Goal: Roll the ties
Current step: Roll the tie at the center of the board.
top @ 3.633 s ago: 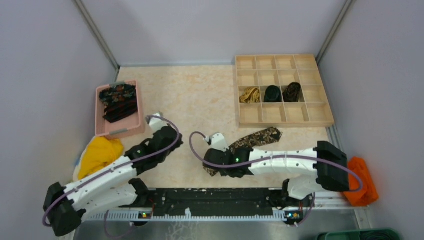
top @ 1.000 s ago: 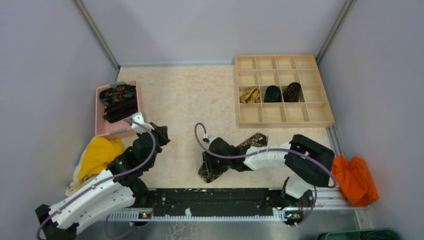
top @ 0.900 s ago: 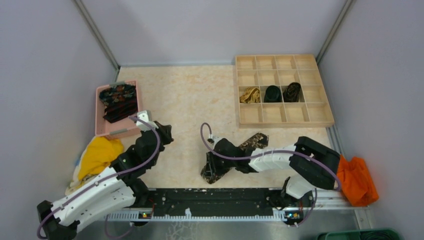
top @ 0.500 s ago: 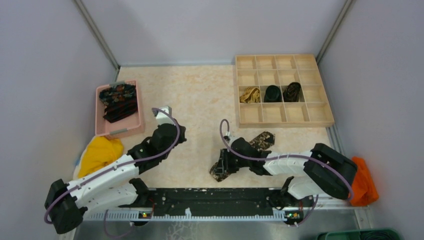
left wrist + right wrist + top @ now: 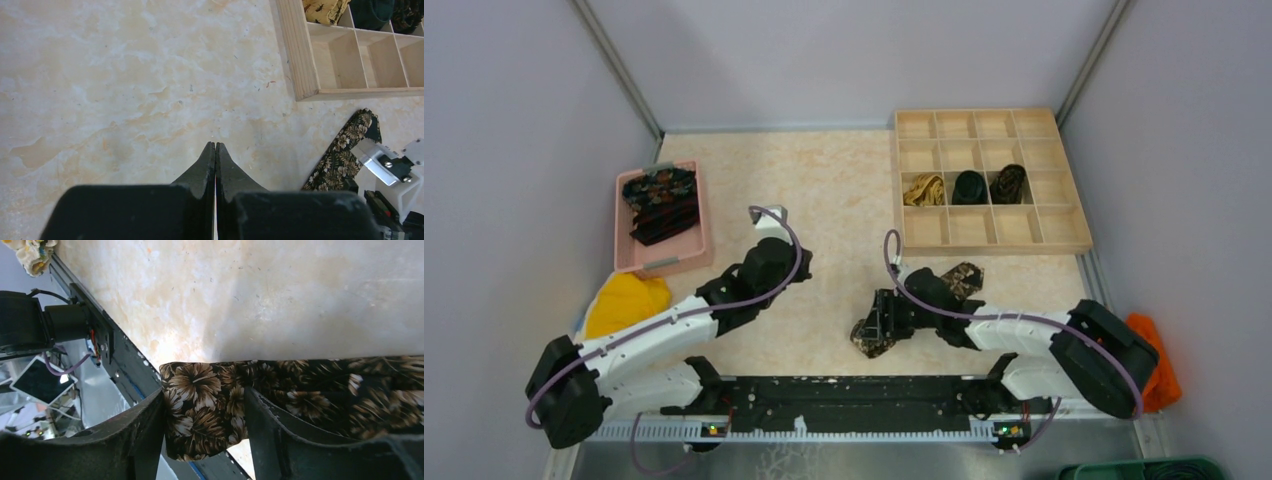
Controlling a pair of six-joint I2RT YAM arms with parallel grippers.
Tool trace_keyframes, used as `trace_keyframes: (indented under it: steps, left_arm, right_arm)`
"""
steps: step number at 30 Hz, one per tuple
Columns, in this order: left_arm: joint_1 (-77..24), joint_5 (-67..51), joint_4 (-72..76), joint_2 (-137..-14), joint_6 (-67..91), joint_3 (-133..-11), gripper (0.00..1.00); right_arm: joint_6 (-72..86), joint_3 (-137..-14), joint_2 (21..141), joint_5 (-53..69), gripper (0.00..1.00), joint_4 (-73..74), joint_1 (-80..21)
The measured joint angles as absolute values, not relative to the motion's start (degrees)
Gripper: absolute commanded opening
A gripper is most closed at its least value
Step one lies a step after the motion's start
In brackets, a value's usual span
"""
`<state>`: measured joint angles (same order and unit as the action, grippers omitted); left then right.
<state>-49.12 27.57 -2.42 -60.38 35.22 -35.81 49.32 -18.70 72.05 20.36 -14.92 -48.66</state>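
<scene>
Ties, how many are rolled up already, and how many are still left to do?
Three rolled ties already sit in the wooden box. A flowery tie lies between the right claw's fingers, partly folded over; whether it is pinched is unclear. A pile of ties waits in the pink tray. The left claw is shut and empty.

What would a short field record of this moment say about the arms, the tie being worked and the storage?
left gripper: shut, empty, over the table
right gripper: jaws apart astride the near end of the floral tie; cannot tell if it grips
floral tie: lies on the table, not a finished roll
wooden organizer: one row holds golden-tan roll, black roll, brown roll
pink tray: dark ties piled, unrolled
</scene>
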Motion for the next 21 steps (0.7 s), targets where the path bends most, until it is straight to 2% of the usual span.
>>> trace_keyframes:
  steps: [8,21]
  left_arm:
    - [-49.1,26.0,-1.5,-61.6,34.8,-35.9,0.00]
    - [-49.1,24.3,0.2,-64.2,33.8,-35.9,0.00]
  right_arm:
    - [45.4,-20.5,61.5,13.9,0.62,-1.2,-48.6]
    - [41.2,-23.7,61.1,2.3,0.55,12.1,-48.6]
